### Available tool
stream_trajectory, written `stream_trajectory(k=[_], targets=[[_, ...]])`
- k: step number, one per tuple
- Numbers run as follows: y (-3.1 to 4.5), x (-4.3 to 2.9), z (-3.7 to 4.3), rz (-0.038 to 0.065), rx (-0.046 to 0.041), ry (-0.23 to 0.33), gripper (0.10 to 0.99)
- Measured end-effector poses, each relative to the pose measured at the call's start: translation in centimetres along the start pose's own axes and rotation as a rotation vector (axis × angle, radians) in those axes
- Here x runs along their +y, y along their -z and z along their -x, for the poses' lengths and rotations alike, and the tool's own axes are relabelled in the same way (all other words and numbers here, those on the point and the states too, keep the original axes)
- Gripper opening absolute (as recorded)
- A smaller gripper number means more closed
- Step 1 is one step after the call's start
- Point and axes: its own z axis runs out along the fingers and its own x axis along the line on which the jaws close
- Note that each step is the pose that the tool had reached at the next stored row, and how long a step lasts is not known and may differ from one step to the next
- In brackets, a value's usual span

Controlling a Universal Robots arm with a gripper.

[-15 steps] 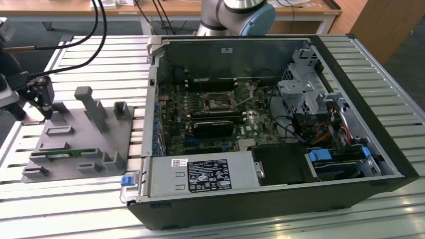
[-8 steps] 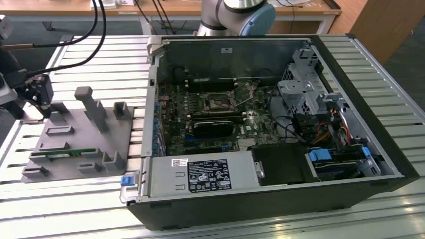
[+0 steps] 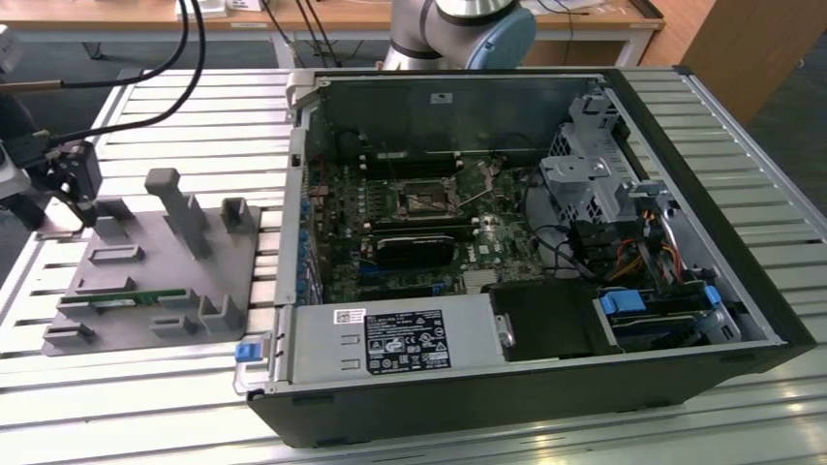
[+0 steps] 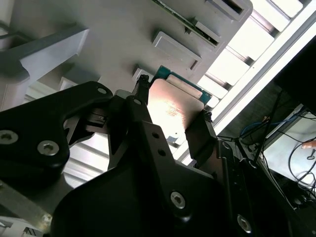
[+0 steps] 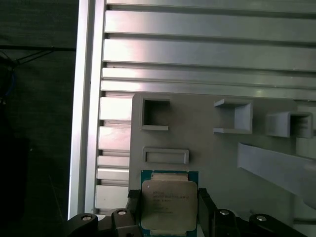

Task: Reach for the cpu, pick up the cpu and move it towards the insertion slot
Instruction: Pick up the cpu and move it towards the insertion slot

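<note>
**Cpu Partly Covered and Cut Off**

In the first wrist view, one side of the cpu [image 5: 169, 202] is cut off by the picture's edge. Two of its edges are masked by the fingers [image 5: 134, 207] of the gripper [image 5: 168, 195] clamped on it. In the exterior view, the inside of the insertion slot [image 3: 424, 201] is too small to be told, and the arm [image 3: 466, 24] is cut off.

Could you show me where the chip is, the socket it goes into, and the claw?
the cpu [image 5: 168, 207], first wrist view: middle of its silvery metal top.
the insertion slot [image 3: 424, 201], exterior view: dark centre of the socket.
the claw [image 4: 175, 98], second wrist view: midway between its fingertips, which flank the cpu.
</note>
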Motion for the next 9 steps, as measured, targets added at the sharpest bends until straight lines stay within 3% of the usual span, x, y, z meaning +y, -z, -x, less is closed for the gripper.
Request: stream_trajectory(k=[9], targets=[[0.41, 0.01, 0.00, 0.000, 0.0002, 0.000, 0.545]])
